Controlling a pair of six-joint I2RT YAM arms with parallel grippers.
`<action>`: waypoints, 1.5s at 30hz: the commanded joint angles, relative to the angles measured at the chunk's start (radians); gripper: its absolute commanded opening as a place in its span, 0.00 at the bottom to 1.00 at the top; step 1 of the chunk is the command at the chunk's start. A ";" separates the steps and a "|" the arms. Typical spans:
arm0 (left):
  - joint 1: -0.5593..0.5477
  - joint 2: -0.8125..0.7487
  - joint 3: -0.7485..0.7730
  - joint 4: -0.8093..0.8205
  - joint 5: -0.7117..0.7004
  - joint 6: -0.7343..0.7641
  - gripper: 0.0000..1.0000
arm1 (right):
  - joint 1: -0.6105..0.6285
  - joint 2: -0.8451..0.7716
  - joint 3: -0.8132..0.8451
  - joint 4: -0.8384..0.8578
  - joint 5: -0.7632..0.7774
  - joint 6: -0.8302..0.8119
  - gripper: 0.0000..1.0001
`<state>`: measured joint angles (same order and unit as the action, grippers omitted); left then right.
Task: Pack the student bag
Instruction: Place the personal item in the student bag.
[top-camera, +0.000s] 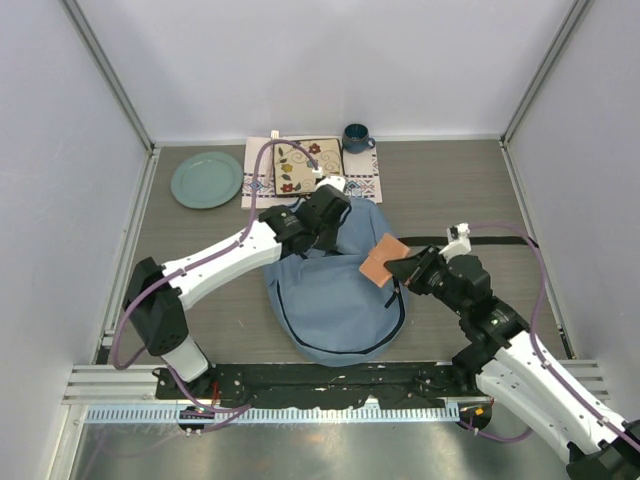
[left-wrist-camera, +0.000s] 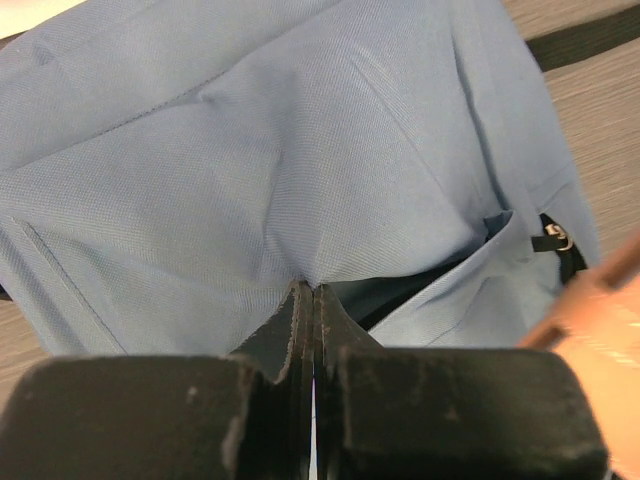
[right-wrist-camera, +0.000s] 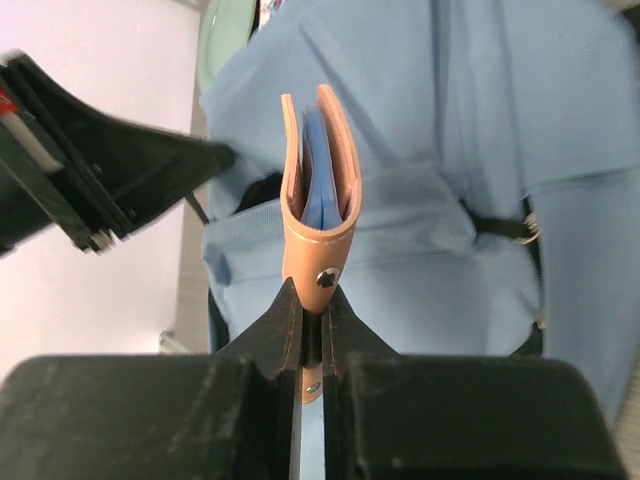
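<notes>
From above, the light-blue backpack (top-camera: 335, 300) lies mid-tabletop (top-camera: 450, 190), a dark zipper line curving round its front, with a green plate (top-camera: 206, 179), embroidered mat (top-camera: 255, 190) and dark mug (top-camera: 356, 137) behind it. Only the left wrist view shows the left hand (left-wrist-camera: 308, 300) clamped on a pinch of the backpack's fabric (a dark opening gapes beside it). The right wrist view shows the right hand (right-wrist-camera: 312, 300) gripping a tan leather notebook (right-wrist-camera: 320, 180), with blue pages inside and a metal stud near the grip.

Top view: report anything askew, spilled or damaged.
Nothing stands out. The soft light-blue fabric backpack looks undamaged, and the green round plate, dark blue mug and floral-covered square book sit tidy, nothing spilled.
</notes>
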<state>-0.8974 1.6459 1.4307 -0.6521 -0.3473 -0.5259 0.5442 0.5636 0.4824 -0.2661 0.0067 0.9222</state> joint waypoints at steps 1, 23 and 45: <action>0.040 -0.093 0.013 0.100 0.077 -0.065 0.00 | 0.003 0.042 -0.083 0.290 -0.203 0.147 0.01; 0.137 -0.198 -0.102 0.266 0.289 -0.210 0.00 | 0.005 0.390 -0.156 0.739 -0.444 0.351 0.01; 0.153 -0.282 -0.203 0.402 0.404 -0.249 0.00 | 0.025 0.696 -0.185 1.139 -0.522 0.497 0.01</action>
<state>-0.7406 1.4498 1.2343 -0.4229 -0.0139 -0.7376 0.5610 1.2655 0.2489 0.7139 -0.4870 1.3746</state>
